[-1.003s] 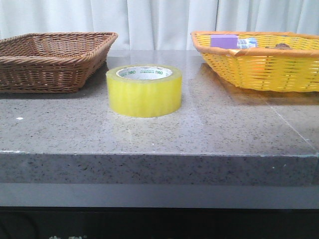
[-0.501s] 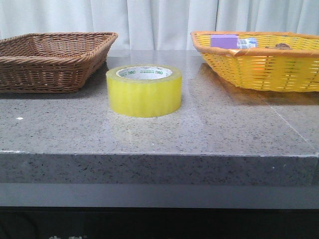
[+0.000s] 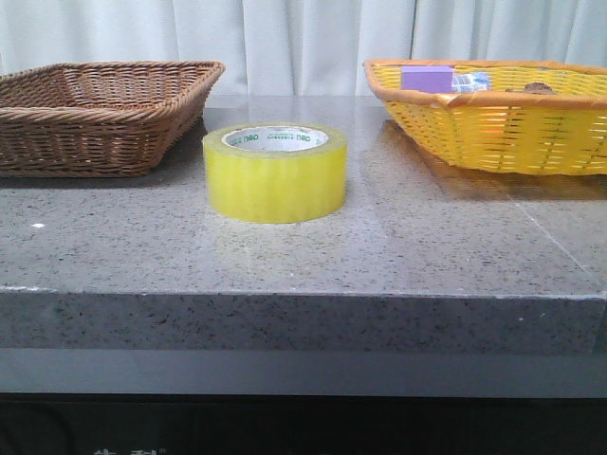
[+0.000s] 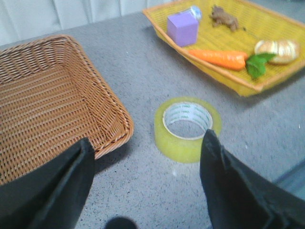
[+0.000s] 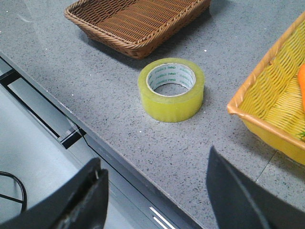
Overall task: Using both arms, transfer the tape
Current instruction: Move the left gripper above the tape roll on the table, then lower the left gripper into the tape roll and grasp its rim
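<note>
Evidently nothing has shifted: the tape [image 3: 274, 172] stays put between baskets; my left gripper [image 4: 145, 179] and right gripper [image 5: 157, 191] hang partly open, empty, transfer unstarted.

We count 1 tape roll [image 3: 274, 172], 2 baskets, brown [image 3: 95, 114] and yellow [image 3: 493, 123], 1 purple box [image 4: 182, 28], 1 carrot [image 4: 219, 57] and 2 grippers [image 4: 145, 167] [image 5: 155, 191].

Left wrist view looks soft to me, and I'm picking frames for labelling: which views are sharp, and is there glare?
Left wrist view: slightly blurred, the tape and left gripper soft-edged. Right wrist view: sharper, print on the tape core readable as green marks. Front view: crisp, with a faint tape reflection on the glossy table.
</note>
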